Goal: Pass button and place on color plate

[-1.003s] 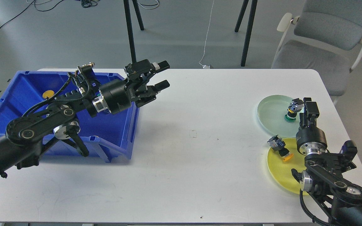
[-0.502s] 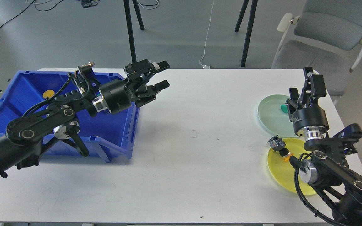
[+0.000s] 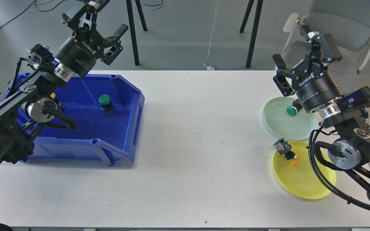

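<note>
Both our arms have lifted off the table [image 3: 185, 179] since a moment ago. Our right gripper [image 3: 300, 45] hangs open and empty above the green plate [image 3: 278, 123], where a green button [image 3: 291, 110] rests. Our left gripper [image 3: 106, 16], also spread empty, rises over the blue bin [image 3: 120, 141]. A yellow button [image 3: 286, 150] lies on the yellow plate [image 3: 297, 186] beside the green plate; another green button [image 3: 105, 103] waits in the bin, we judge.

Left tool [image 3: 103, 14] fingertip cut by top edge; green button [image 3: 291, 110] body behind right arm.
</note>
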Robot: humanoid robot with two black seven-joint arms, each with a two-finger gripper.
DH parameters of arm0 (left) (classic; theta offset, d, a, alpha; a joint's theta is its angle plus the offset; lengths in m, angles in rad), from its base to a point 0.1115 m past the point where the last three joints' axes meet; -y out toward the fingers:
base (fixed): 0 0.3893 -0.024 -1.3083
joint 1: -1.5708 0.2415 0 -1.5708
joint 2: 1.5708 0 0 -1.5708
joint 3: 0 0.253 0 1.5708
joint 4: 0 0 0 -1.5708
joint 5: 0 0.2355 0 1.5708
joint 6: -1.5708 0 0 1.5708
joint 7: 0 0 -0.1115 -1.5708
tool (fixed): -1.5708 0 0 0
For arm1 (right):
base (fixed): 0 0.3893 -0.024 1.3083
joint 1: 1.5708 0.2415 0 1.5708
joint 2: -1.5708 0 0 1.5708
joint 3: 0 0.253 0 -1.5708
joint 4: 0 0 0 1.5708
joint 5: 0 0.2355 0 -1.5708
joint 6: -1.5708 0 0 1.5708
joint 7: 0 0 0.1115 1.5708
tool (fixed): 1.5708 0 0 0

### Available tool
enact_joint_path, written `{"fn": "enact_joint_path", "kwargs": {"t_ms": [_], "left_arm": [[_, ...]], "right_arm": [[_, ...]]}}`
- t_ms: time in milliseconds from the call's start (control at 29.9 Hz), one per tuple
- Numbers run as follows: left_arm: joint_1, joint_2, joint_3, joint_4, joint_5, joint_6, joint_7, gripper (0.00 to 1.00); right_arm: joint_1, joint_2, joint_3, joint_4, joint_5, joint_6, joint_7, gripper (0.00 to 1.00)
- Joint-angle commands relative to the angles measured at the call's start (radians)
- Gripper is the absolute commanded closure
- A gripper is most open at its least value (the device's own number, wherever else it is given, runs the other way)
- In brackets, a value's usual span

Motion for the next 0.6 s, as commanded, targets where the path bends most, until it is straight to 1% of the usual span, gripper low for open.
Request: {"fn": "enact_joint_path", "kwargs": {"t_ms": [0, 67, 100, 201, 301, 401, 568], "left_arm": [[-0.010, -0.008, -0.048, 0.101, -0.063, 0.000, 0.000, 0.11], [-0.010, -0.013, -0.068, 0.137, -0.085, 0.000, 0.000, 0.09], [-0.010, -0.016, -0.075, 0.146, -0.095, 0.000, 0.000, 0.09], [-0.010, -0.040, -0.077, 0.147, -0.102, 0.000, 0.000, 0.08], [-0.010, -0.063, -0.071, 0.147, -0.102, 0.000, 0.000, 0.08], [-0.012, -0.091, -0.068, 0.147, -0.100, 0.000, 0.000, 0.08], [-0.015, -0.126, -0.065, 0.141, -0.096, 0.000, 0.000, 0.08]], "right_arm": [[0.063, -0.056, -0.074, -0.052, 0.009, 0.221, 0.000, 0.01], [0.105, -0.079, -0.112, -0.089, 0.012, 0.319, 0.000, 0.01], [0.125, -0.073, -0.120, -0.107, 0.023, 0.347, 0.000, 0.01], [0.145, -0.062, -0.108, -0.156, 0.102, 0.327, 0.000, 0.01], [0.149, -0.050, -0.068, -0.189, 0.175, 0.332, 0.000, 0.01], [0.146, -0.045, -0.013, -0.192, 0.184, 0.329, 0.000, 0.02], [0.131, -0.048, -0.020, -0.181, 0.184, 0.333, 0.000, 0.02]]}}
